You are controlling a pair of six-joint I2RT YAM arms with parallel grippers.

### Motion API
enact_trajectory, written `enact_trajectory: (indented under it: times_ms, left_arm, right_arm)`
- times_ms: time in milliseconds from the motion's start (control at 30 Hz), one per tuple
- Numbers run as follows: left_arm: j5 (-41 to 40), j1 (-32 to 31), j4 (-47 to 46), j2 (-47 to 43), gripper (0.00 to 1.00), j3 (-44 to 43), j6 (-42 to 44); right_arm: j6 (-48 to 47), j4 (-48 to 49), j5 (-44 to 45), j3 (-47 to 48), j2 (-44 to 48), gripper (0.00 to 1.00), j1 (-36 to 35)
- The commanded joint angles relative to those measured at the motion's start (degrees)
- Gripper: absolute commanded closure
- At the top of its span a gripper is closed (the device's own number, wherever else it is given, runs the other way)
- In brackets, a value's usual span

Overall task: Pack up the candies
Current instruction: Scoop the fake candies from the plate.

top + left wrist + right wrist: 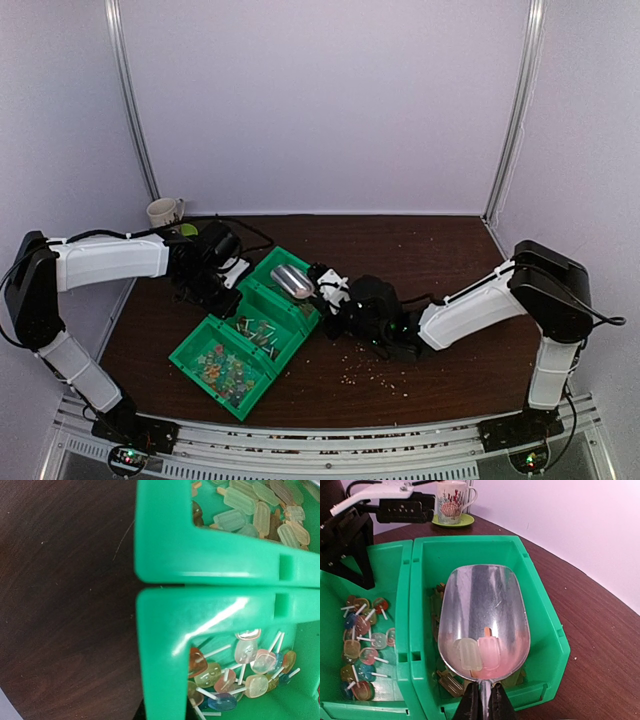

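We see two translucent popsicle-shaped candies [479, 655], one pale green and one pink, in the scoop [485, 600] over the green bin [545, 615]. The right gripper [482, 707] has its jaws clamped on the scoop handle. The left gripper [208, 285] has its jaws closed on the edge of a green bin.

No writing, label or number can be read; only a shell motif is seen on the mug [453, 502], upper centre.
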State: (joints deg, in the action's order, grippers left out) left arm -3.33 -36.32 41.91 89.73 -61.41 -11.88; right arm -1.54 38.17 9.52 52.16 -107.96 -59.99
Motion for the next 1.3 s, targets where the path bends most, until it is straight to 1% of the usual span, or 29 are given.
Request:
enact_trajectory:
  times_ms: [0, 133, 200, 400, 500, 633, 833, 1000, 1100, 1267]
  left_arm:
    - [-1.36, 0.61, -2.78, -0.49, 1.0, -3.44, -1.11]
    - [-2.55, 0.61, -2.46, -0.56, 1.0, -3.56, -1.16]
    - [-2.54, 0.58, -2.45, -0.59, 1.0, -3.58, -1.15]
    - [-3.26, 0.57, -2.4, -0.66, 1.0, -3.62, -1.13]
    - [-4.52, 0.55, -2.14, -0.86, 1.0, -3.55, -1.26]
    - [-5.79, 0.58, -2.05, -1.19, 1.0, -3.63, -1.27]
    - [-7.51, -0.07, -2.07, -1.91, 1.0, -3.68, -0.53]
    - [-8.56, -1.44, -2.1, -2.62, 1.0, -3.57, 0.01]
    - [-8.81, -1.5, -2.23, -2.89, 1.0, -3.65, 0.08]
    - [-8.26, -1.5, -2.98, -3.53, 1.0, -3.38, 0.15]
  right_arm:
    - [-2.23, -13.63, 5.41, 6.04, 2.44, 1.0, 0.12]
    - [-4.21, -31.62, 6.55, 13.26, 2.39, 1.0, 0.11]
    - [-4.8, -36.43, 6.02, 14.12, 3.11, 1.0, 0.13]
    - [-5.34, -46.76, 4.5, 15.71, 6.17, 1.0, 0.05]
    - [-5.36, -57.92, 4.19, 19.95, 6.51, 1.0, 0.04]
    - [-4.97, -69.79, 5.05, 26.06, 5.91, 1.0, 0.04]
    - [-4.33, -87.04, 1.97, 39.51, -0.83, 1.0, -0.04]
    - [-5.03, -95.46, 1.07, 48.48, -6.58, 1.0, -0.15]
    - [-6.06, -98.92, 0.97, 51.4, -9.11, 1.0, -0.52]
    - [-6.05, -103.46, 3.39, 55.32, -11.93, 1.0, -0.75]
